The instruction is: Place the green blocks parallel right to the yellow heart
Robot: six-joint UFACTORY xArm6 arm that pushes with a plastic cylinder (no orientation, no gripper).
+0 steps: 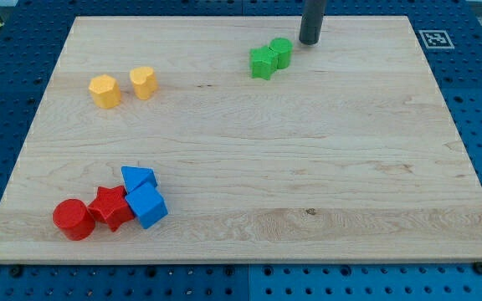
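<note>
Looking across the table point(249, 167), you can see that the job is only partly along: the two green blocks, a green star point(263, 62) and a green cylinder point(281, 52), sit touching one another near the far edge, somewhat toward the view's right of centre, while the yellow heart point(143, 82) stands well apart from them toward the far-left corner, with a yellow hexagon point(105, 90) just beside it on the view's left. Your end effector is a plain dark rod with no jaws, so it holds nothing and has no width to speak of; my tip point(310, 41) rests close to the far edge, just beside the green cylinder on the view's right and slightly above it, though you cannot tell from this view whether it touches the block. That position suits a push toward the view's left, in my judgement. What seems done is that the greens are gathered as a pair; what is left is to slide them along the far side until they stand near the heart's right flank and roughly level with it. A red cylinder point(73, 219), a red star point(110, 207), a blue triangle point(138, 178) and a blue cube point(147, 206) cluster near the bottom-left corner, well clear of that path.
</note>
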